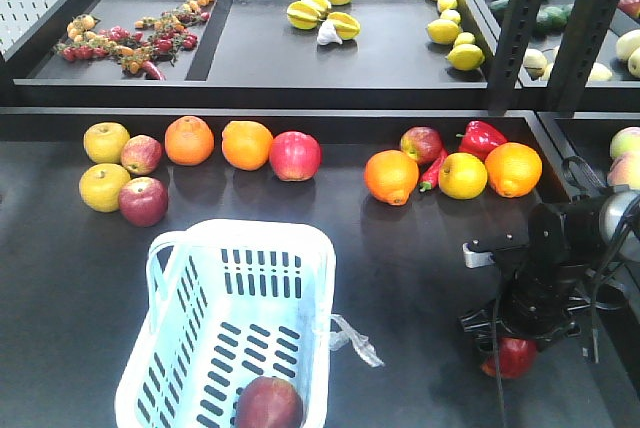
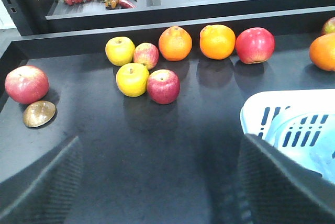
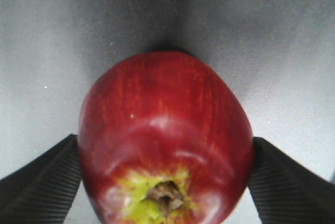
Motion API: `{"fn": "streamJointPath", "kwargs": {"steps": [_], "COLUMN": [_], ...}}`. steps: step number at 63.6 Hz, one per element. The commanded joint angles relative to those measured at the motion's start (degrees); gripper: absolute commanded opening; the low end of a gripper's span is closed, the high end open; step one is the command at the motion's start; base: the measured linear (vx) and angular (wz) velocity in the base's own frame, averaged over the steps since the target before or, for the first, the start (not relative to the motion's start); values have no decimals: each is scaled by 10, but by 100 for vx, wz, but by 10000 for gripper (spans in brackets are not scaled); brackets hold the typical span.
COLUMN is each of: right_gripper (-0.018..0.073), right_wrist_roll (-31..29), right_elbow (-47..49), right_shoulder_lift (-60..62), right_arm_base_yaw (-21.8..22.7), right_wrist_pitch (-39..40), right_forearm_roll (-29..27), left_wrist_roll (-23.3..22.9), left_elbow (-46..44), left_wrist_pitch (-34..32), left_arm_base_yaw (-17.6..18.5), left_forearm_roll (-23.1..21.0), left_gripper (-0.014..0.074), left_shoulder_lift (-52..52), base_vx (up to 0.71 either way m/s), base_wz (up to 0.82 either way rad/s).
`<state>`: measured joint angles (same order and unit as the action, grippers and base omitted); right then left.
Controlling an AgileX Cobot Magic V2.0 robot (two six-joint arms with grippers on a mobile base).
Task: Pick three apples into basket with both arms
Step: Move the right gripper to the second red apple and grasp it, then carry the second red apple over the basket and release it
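A dark red apple (image 3: 165,130) fills the right wrist view, and my right gripper (image 3: 165,138) is shut on it, one ribbed finger (image 3: 47,182) pressed to each side. In the front view this gripper (image 1: 512,340) stands at the right, the apple (image 1: 513,358) low over the dark table. Another apple (image 1: 268,403) lies in the pale blue basket (image 1: 300,248). My left gripper (image 2: 159,145) is open with bare table between its fingers, left of the basket (image 2: 261,103). Loose apples (image 2: 163,86) (image 2: 255,45) lie ahead of it.
Oranges (image 1: 189,140), yellow fruits (image 1: 105,186), a red pepper (image 1: 482,137) and more apples (image 1: 421,144) line the back of the table. An apple (image 2: 26,84) and a bronze disc (image 2: 38,113) sit at the far left. A raised shelf (image 1: 340,58) holds other produce.
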<state>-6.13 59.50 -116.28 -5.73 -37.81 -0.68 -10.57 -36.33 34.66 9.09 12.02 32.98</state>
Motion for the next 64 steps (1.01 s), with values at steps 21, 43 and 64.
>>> {"fn": "streamJointPath", "kwargs": {"steps": [21,43,64], "right_gripper": [249,249,250], "right_wrist_roll": [3,11,53], "right_elbow": [8,8,8], "right_shoulder_lift": [129,295,393], "right_arm_base_yaw": [-21,-137,-291], "right_wrist_pitch": [-14,-89,-109], "right_forearm_roll": [-8,-4,-4], "left_wrist_roll": [-5,-5,-5], "left_elbow": [-14,-14,-14], "left_wrist_pitch": [-35,-35,-35], "left_arm_base_yaw": [1,1,1], "left_forearm_roll": [5,5,5], "left_gripper": [587,587,587], "left_shoulder_lift": [2,2,2], "base_vx": [0,0,0], "base_wz": [0,0,0]}}
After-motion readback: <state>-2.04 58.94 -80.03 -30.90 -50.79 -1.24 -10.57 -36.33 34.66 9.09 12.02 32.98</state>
